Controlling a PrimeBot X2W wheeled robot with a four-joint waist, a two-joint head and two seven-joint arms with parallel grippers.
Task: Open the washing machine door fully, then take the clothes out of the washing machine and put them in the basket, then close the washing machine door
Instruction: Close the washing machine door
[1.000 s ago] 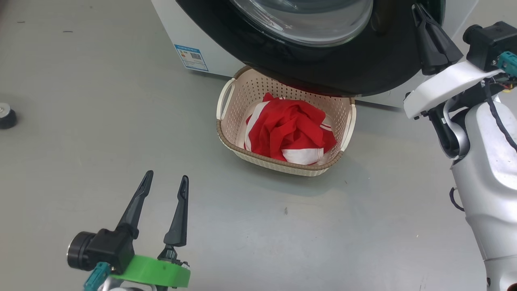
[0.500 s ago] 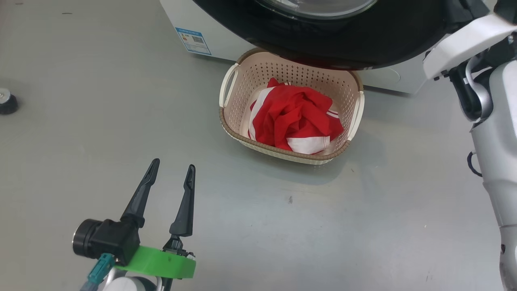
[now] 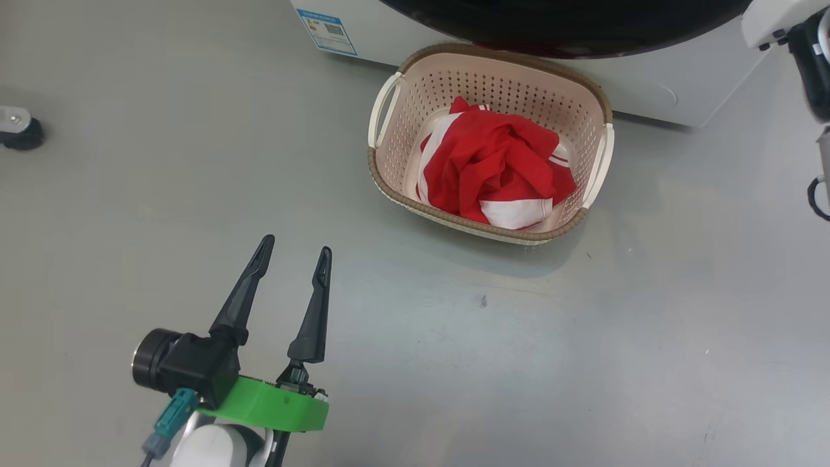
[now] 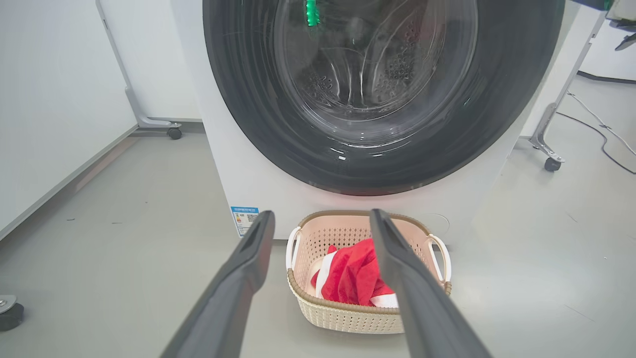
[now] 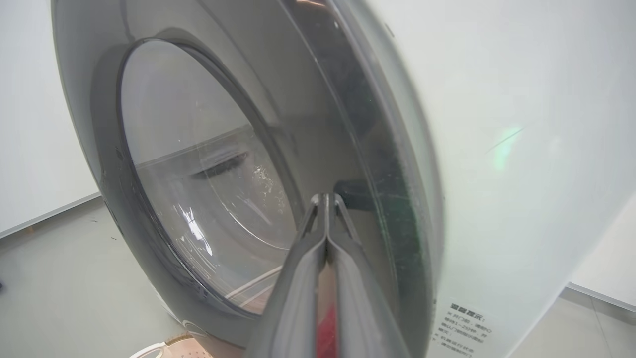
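While the clothes (image 3: 496, 168) are lying in the basket (image 3: 493, 65) before the washing machine (image 3: 648, 91), we are judging the washing machine door (image 4: 372, 74) rigid, weighty and slick. Our right gripper (image 5: 326, 199), fingers pressed together, is sitting at its outer rim, the best place for pushing. The left gripper (image 3: 295, 245), spread wide, is hovering before the machine.

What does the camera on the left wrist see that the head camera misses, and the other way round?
Left wrist view, not head view: the door's glass window and a wheeled stand's foot. Head view, not left wrist: the green ring behind the open left fingers and part of the right arm. Both: the basket holding the red clothes, and the machine's blue sticker.
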